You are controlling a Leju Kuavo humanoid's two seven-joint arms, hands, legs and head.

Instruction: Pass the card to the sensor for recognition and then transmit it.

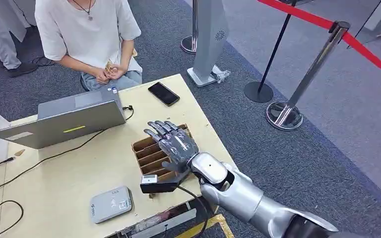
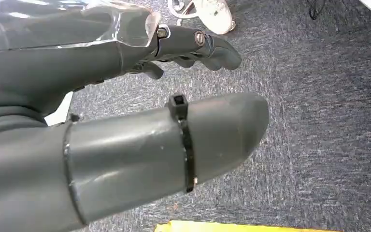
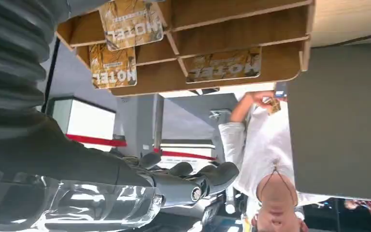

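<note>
Dark grey right hand (image 1: 174, 144) hovers flat, fingers (image 1: 158, 128) extended, over card box (image 1: 151, 157).

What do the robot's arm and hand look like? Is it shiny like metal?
Yes! The right arm is shiny silver with rounded shells, and a round silver wrist. The right hand is dark grey with glossy fingers. A small black camera box with a black cable sits by the wrist. The left hand has a thick grey thumb with a black tie.

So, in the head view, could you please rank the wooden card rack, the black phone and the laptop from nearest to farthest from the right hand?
1. Wooden card rack: directly under the right hand.
2. Black phone: beyond the hand, toward the seated person.
3. Laptop: far across the table, on the left.
</note>
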